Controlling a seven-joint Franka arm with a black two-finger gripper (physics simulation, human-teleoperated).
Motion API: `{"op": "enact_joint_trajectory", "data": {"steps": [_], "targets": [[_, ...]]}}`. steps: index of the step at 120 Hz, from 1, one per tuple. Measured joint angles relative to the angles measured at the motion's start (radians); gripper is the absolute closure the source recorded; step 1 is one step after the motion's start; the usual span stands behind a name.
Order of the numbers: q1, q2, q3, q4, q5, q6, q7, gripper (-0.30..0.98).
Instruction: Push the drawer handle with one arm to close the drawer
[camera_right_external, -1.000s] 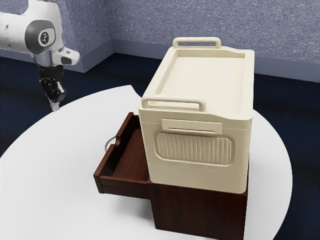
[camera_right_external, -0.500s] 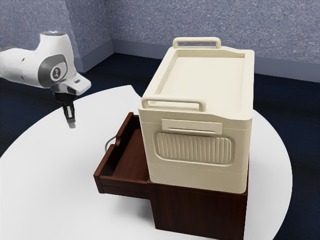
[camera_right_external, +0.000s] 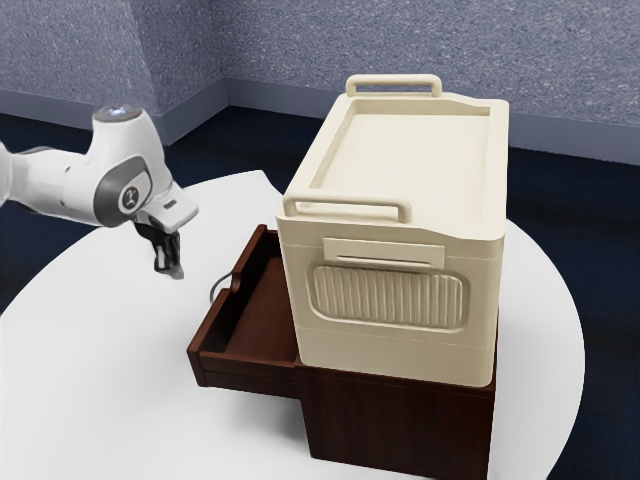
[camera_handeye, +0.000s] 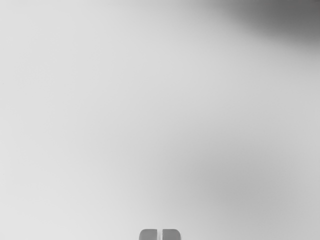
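Nearby, drawer handle beyond the jaws

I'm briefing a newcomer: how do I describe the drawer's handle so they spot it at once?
Under the big cream box stands a dark wooden cabinet, its open drawer jutting toward the exterior view's left. The handle is the thin grey loop at the drawer's outer front, unlike the thick cream bars on the box.
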Motion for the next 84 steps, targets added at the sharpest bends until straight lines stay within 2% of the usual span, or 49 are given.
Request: {"op": "enact_joint_trajectory", "data": {"steps": [38,84], "targets": [[-0.073,-0.041,-0.001,-0.063,-0.016,0.105,0.082,0.79],[-0.093,0.007,-0.001,-0.064,-0.042,0.164,0.137,0.79]]}}
